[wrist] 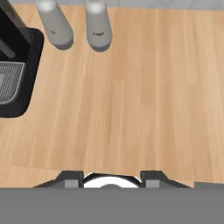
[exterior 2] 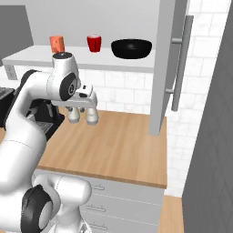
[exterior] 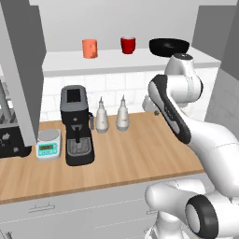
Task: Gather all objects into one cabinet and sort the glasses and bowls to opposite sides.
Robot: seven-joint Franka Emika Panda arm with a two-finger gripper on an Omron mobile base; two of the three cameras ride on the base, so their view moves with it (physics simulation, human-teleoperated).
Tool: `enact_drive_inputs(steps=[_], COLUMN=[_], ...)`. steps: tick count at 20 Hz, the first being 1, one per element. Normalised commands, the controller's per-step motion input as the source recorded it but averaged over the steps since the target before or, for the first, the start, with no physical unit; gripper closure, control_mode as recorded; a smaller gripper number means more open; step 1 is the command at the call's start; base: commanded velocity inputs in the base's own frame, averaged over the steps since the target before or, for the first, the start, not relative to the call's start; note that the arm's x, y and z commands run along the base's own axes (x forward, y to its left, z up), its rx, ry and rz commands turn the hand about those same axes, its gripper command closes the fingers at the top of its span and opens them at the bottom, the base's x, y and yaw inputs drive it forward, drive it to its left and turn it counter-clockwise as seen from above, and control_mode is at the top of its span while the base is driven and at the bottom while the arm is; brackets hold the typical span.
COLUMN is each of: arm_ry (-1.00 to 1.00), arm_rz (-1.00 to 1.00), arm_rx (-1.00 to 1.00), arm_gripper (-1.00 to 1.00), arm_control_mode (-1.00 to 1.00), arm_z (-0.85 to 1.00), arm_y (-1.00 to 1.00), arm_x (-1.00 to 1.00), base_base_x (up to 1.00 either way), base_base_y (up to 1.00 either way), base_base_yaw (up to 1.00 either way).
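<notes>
Hovering over the counter (wrist: 144, 109), fingers (wrist: 73, 178) are standing partly open, holding nothing; the bowl (exterior: 169, 46) is resting on the shelf.

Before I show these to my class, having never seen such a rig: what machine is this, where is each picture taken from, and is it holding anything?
It is a white robot arm in a simulated kitchen. Two pictures come from cameras behind it, left and right; the third looks down from its hand. On the cabinet shelf stand a salmon-orange cup, a red cup and a black bowl. On the wooden counter are a coffee machine, a scale and two bottles. The gripper hangs over bare wood, fingers apart, holding nothing.
</notes>
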Motion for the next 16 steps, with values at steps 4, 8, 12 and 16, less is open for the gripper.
enact_drive_inputs(steps=[4, 8, 12, 16], arm_ry=[0.01, -0.04, -0.28, -0.44], arm_rz=[0.00, 0.00, 0.00, 0.00], arm_rx=[0.00, 0.04, 0.05, 0.00], arm_gripper=[-1.00, -1.00, -1.00, -1.00], arm_control_mode=[-1.00, -1.00, -1.00, -1.00], arm_z=[-0.01, 0.05, 0.28, 0.52], arm_y=[0.00, -0.05, -0.22, -0.12], arm_x=[-0.02, 0.00, -0.26, -0.26], base_base_x=[0.00, 0.00, 0.00, 0.00], base_base_y=[0.00, 0.00, 0.00, 0.00], base_base_yaw=[0.00, 0.00, 0.00, 0.00])
